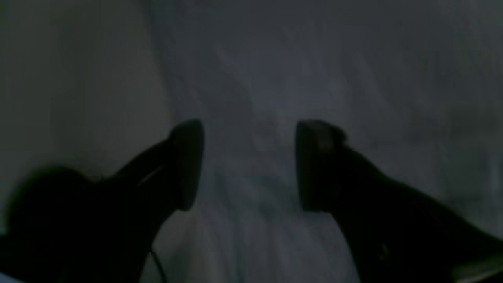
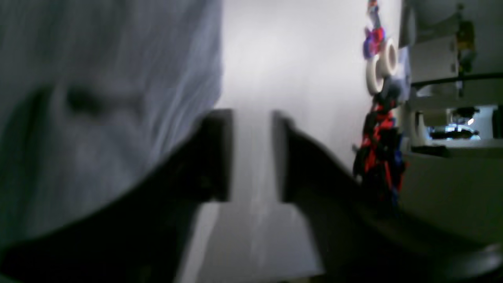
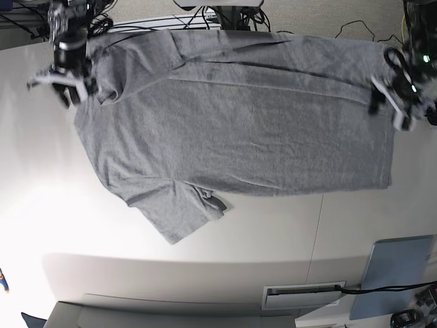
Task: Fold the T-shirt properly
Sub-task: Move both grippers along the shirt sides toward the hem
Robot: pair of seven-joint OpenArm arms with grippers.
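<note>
The heather-grey T-shirt [image 3: 239,123] lies spread flat on the white table [image 3: 41,205], plain side up, with no lettering showing. Its neck end is at the left, its hem at the right, and one sleeve [image 3: 177,212] points toward the front. My right gripper [image 3: 66,89] is open at the neck-end corner; in the right wrist view [image 2: 251,157] white table shows between its fingers and the shirt [image 2: 98,98] lies to its left. My left gripper [image 3: 389,106] is open at the hem's far corner; in the dim left wrist view [image 1: 251,165] it hovers over grey fabric [image 1: 314,78].
A pale blue flat board [image 3: 396,266] lies at the front right. A slot fitting [image 3: 304,295] sits in the table's front edge. Cables [image 3: 205,17] run behind the far edge. White rolls [image 2: 379,67] and red-blue clutter [image 2: 379,157] stand at the table's side.
</note>
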